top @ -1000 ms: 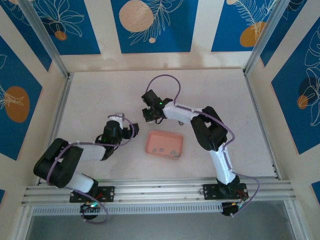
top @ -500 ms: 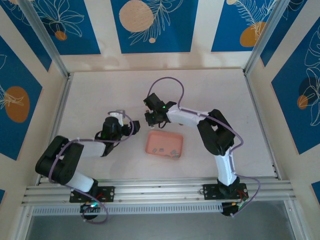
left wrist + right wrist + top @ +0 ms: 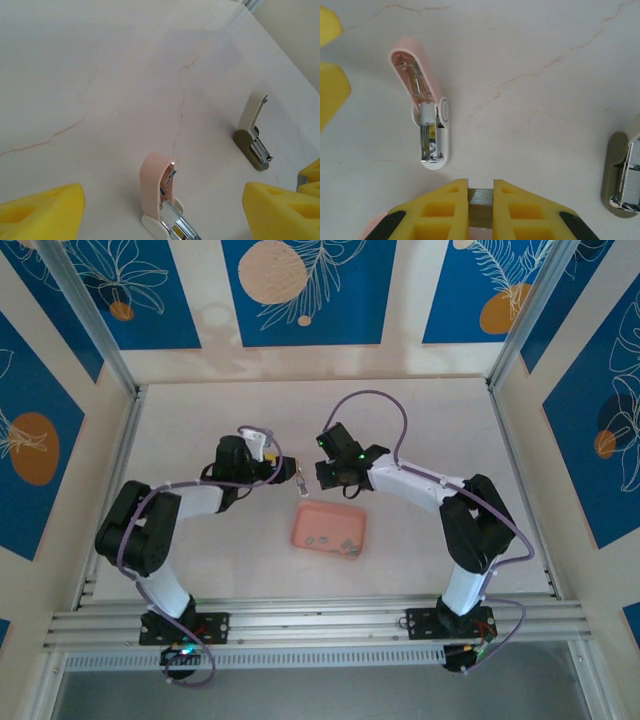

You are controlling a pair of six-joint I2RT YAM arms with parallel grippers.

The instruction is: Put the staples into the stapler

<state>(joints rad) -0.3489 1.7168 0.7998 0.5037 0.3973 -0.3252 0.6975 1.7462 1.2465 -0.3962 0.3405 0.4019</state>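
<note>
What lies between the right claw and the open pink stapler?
Bare marbled tabletop, seen in the right wrist view: nothing sits between the right claw, shut on a staple strip, and the pink stapler.

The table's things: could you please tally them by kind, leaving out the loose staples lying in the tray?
Staplers, lids open: 2, the pink plastic stapler and the olive-and-cream stapler.
Shallow pink rectangular tray: 1.
Grey metal staple strip, pinched in the right gripper: 1.
Total: 4.
</note>
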